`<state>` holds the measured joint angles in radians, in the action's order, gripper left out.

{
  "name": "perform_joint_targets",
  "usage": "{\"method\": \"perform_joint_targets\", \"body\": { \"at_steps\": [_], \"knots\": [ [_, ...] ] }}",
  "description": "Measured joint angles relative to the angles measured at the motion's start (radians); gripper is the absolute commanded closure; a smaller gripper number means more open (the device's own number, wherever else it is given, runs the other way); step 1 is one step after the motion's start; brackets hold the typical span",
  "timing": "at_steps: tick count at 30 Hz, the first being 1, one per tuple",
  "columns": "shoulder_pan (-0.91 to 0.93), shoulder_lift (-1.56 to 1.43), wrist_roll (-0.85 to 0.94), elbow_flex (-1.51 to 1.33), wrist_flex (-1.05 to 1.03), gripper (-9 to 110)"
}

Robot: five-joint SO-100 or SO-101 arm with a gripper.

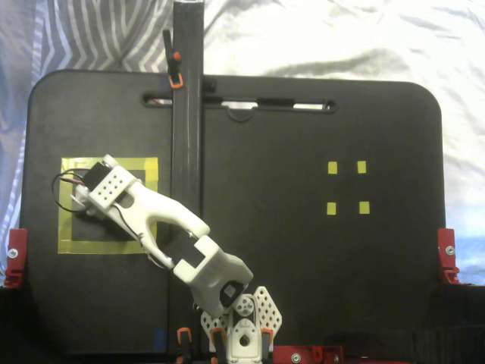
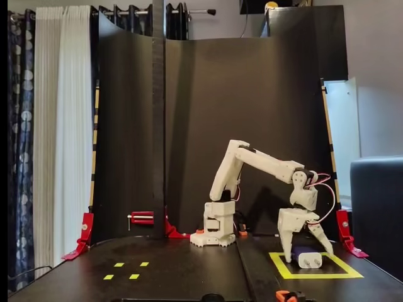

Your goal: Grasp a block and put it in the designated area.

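Since the block point(image 2: 306, 257) lies on the bench point(image 2: 189, 270) inside the yellow-taped designated area point(image 2: 346, 275), lower right of the side fixed view, with the claw point(image 2: 305, 250) spread wide astride it, I judge a straight upward retreat best, without clipping it.

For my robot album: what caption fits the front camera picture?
White arm's open gripper hovers over the blue block lying inside the yellow square.

My black table point(image 1: 303, 288) carries the yellow-taped area point(image 1: 108, 245) at the overhead view's left, with the block point(image 2: 306, 257) lying inside it. Four tiny yellow squares point(image 1: 348, 187) sit well apart, right.
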<state>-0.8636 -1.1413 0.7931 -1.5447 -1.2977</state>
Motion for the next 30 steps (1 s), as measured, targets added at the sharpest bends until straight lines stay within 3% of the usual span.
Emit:
{"method": "perform_joint_targets", "body": {
  "at_steps": [12,30],
  "knots": [
    [0.049,-0.029,-0.002,0.092,-0.098,53],
    [0.055,-0.360,0.008,0.126,-0.318,53]
  ]
}}
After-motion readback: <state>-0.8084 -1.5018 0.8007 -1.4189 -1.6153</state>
